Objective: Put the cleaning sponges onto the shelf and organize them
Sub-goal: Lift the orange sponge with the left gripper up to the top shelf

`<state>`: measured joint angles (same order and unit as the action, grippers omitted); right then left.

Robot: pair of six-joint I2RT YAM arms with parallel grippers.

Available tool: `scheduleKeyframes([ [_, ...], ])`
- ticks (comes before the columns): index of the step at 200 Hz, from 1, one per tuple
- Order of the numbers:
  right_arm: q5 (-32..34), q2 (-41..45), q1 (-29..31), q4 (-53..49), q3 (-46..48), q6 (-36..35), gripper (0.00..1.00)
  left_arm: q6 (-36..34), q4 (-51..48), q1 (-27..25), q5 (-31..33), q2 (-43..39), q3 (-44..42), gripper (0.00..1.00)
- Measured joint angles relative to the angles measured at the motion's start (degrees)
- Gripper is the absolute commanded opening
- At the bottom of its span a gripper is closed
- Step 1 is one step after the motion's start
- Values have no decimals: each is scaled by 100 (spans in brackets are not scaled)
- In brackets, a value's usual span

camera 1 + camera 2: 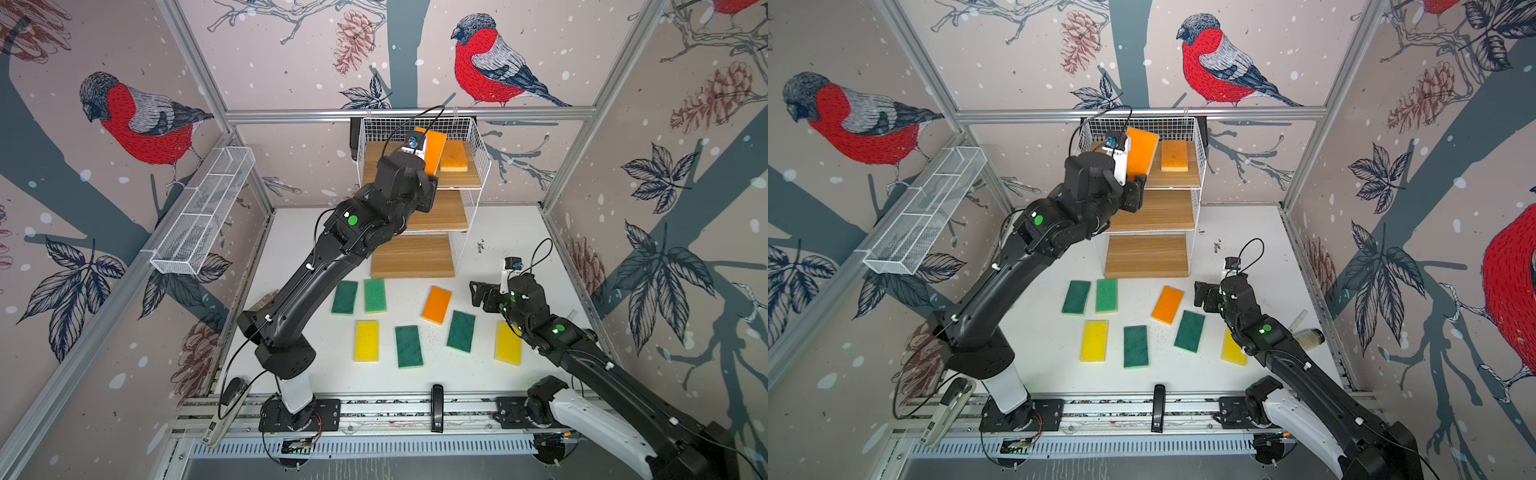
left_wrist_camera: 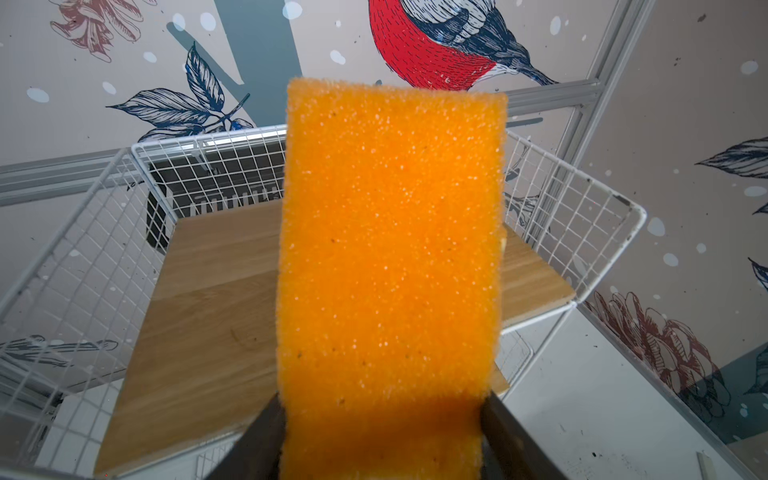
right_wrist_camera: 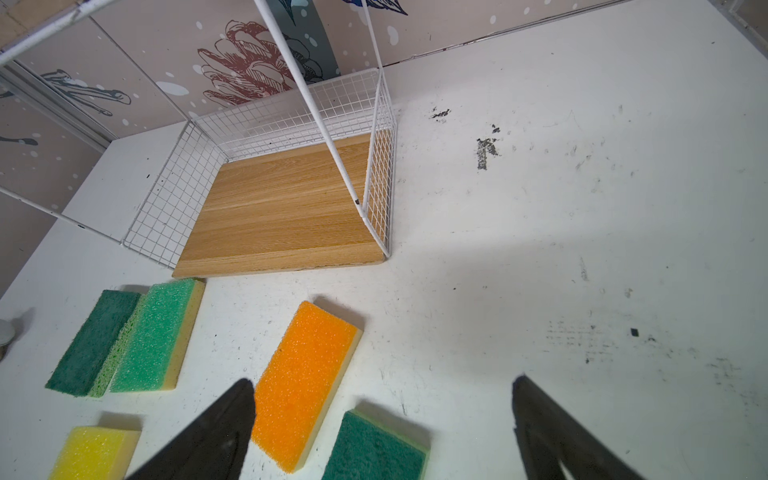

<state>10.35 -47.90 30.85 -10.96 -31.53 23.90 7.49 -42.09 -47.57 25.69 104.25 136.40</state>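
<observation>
The left arm stretches from its base at the front rail up and across to the back of the table (image 1: 498, 232), elbow raised and wrist over the top board (image 1: 374, 162) of the shelf (image 1: 473, 137). The left gripper (image 2: 382, 436) pinches the held orange sponge (image 2: 390, 249) by one short end, a finger on either long edge. That sponge stands on end, tilted a little, over the top board and just beside the flat orange sponge (image 1: 454, 156) lying there; whether its far end touches the wood cannot be told. The middle board (image 1: 449, 212) and the bottom board (image 1: 411, 255) are bare.

The right arm sits folded low on the right side, forearm sloping down and wrist turned toward the middle. The right gripper (image 3: 382, 384) hangs above the table with its jaws spread wide and nothing between them, near the loose orange sponge (image 1: 436, 304).

In front of the shelf lie two green sponges (image 1: 344, 297) side by side, a third green sponge (image 1: 461, 331), a fourth green sponge (image 1: 409, 346), one yellow sponge (image 1: 366, 340), and another yellow sponge (image 1: 508, 344) partly under the right arm
</observation>
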Motion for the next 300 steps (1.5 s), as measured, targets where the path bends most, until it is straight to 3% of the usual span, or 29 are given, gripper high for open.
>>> scheduleKeyframes([
  [24, 4, -35, -11, 13, 26, -13, 96, 4, -33, 164, -214, 404, 452, 62],
  [75, 0, -44, -17, -2, 59, -37, 96, 162, 35, 387, -431, 660, 581, 62],
  [243, -133, 133, -26, -20, 144, -162, 96, 778, 413, 538, -66, 1180, 710, 62],
  [300, -223, 142, -26, -20, 184, -162, 96, 909, 411, 538, 247, 1244, 710, 68],
])
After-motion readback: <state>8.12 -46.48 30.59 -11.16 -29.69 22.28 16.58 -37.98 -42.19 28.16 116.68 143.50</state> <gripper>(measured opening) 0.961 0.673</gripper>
